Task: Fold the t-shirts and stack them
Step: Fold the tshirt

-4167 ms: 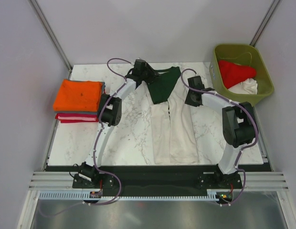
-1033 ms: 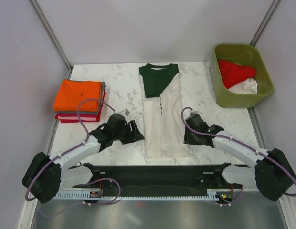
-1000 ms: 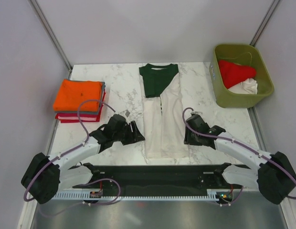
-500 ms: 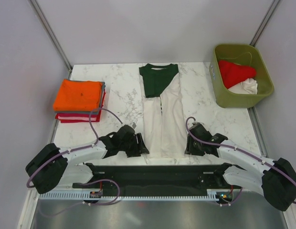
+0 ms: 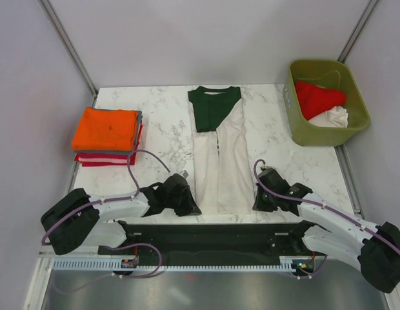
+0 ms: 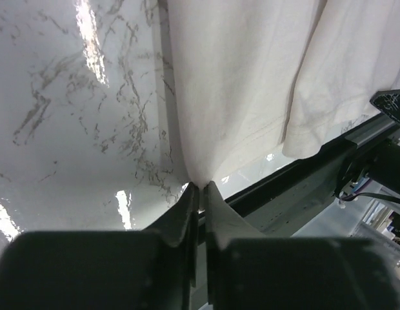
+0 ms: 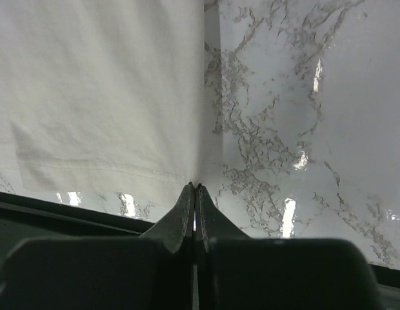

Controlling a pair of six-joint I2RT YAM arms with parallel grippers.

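The cream t-shirt (image 5: 220, 169) with dark green collar and sleeves lies folded into a long strip down the middle of the table, collar at the far end. My left gripper (image 5: 192, 208) is shut on its near left hem corner, seen in the left wrist view (image 6: 201, 186). My right gripper (image 5: 258, 205) is shut on the near right hem corner, seen in the right wrist view (image 7: 195, 186). The cream cloth (image 6: 239, 84) (image 7: 97, 90) spreads flat from both pinches. A folded orange t-shirt (image 5: 106, 128) tops a stack of folded shirts at the left.
An olive-green bin (image 5: 355, 123) at the far right holds a red t-shirt (image 5: 319, 97) and a white one (image 5: 333, 117). The table's near edge and black rail (image 5: 219, 229) run just to the near side of both grippers. Marble tabletop (image 5: 161, 129) lies between the stack and the cream shirt.
Both arms have swung from the shirt's collar end down to its near hem. Over the last second both grippers moved closer to the near edge and closed on the hem corners.
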